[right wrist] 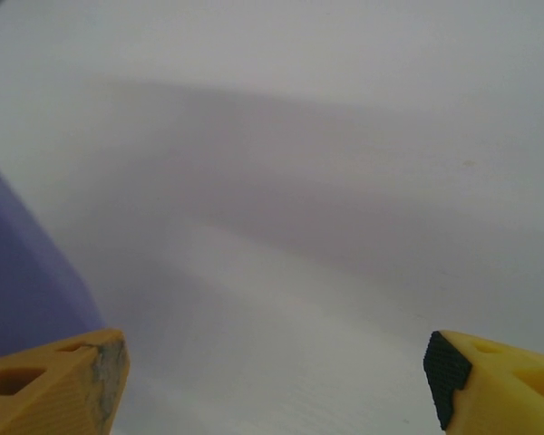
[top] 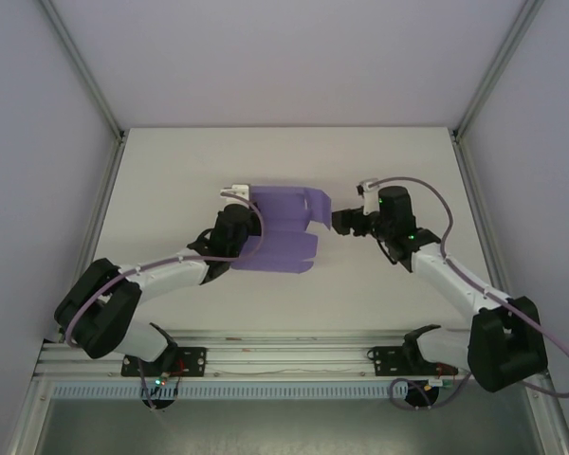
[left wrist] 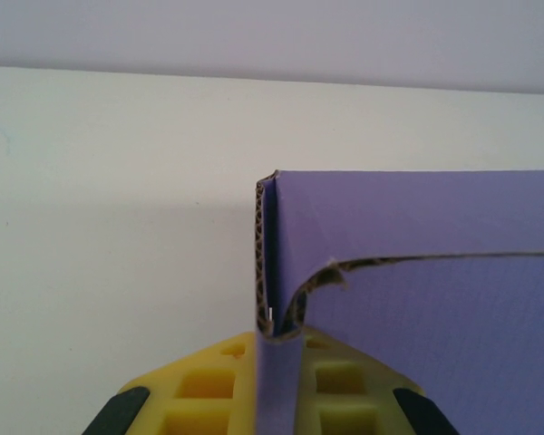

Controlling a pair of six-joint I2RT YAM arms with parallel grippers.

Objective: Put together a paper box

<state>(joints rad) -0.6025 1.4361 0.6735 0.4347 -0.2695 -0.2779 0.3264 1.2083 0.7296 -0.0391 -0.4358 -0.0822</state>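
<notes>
A white tabletop (top: 171, 171) is seen from above. The purple box (top: 286, 226) is found near its middle, between the 2 arms, and is partly folded: a main panel lies flat while the far side is raised, with a curved flap (top: 315, 201) at the right end. The left arm (top: 161, 275) is stretched low across the tabletop from its base and bent inward, so that the left pincer (top: 237, 216) is brought to the box's left edge. In the left wrist view, this pincer (left wrist: 279, 352) is closed on a doubled fold of card, whose corrugated edge (left wrist: 259, 254) stands upright between the yellow fingers (left wrist: 199, 381). The hold is judged to be there to keep the side wall erect and the box anchored while the other end is worked. The right arm (top: 455, 275) is reached in from the right with its wrist turned toward the box. The right pincer (top: 339, 222) is held just beside the curved flap; whether they touch cannot be told. In the right wrist view that pincer (right wrist: 276, 372) is spread wide with nothing held, the box at its left. The pose is judged to be an approach to the flap, which is not yet gripped.
</notes>
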